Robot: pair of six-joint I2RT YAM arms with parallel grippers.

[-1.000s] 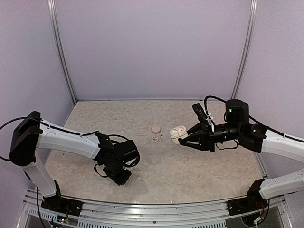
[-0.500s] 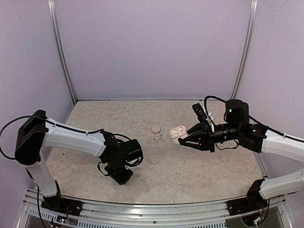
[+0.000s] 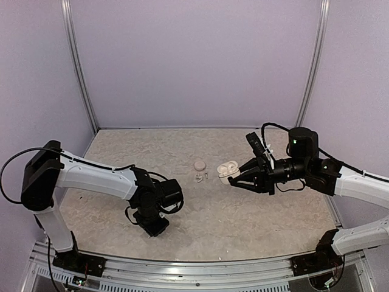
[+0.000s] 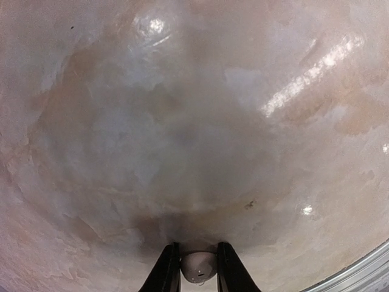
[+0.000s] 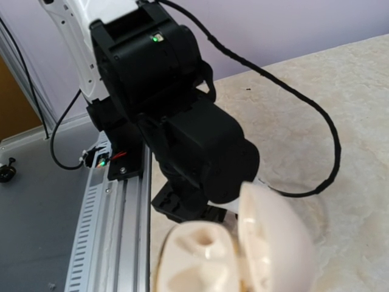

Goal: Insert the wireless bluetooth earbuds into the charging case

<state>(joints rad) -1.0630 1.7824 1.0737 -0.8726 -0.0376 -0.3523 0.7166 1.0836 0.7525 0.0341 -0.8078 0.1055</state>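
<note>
The charging case [image 3: 227,169] is white and open, held off the table in my right gripper [image 3: 233,175], which is shut on it. In the right wrist view the case base [image 5: 194,258] with its wells and the raised lid [image 5: 276,240] fill the bottom; the fingers are hidden. Two tiny white earbuds [image 3: 197,177] [image 3: 206,175] lie on the table just left of the case. My left gripper [image 3: 153,224] points down at the table near the front. Its fingers [image 4: 167,274] stand close together around a small whitish rounded thing [image 4: 199,267]; I cannot tell what it is.
A round flat whitish puck [image 3: 199,165] lies just behind the earbuds. The left arm [image 5: 176,121] and the metal front rail [image 5: 115,231] show in the right wrist view. Purple walls enclose the beige tabletop [image 3: 255,213].
My left gripper has moved a little to the right, low over the table. The right gripper and the open case have not moved.
</note>
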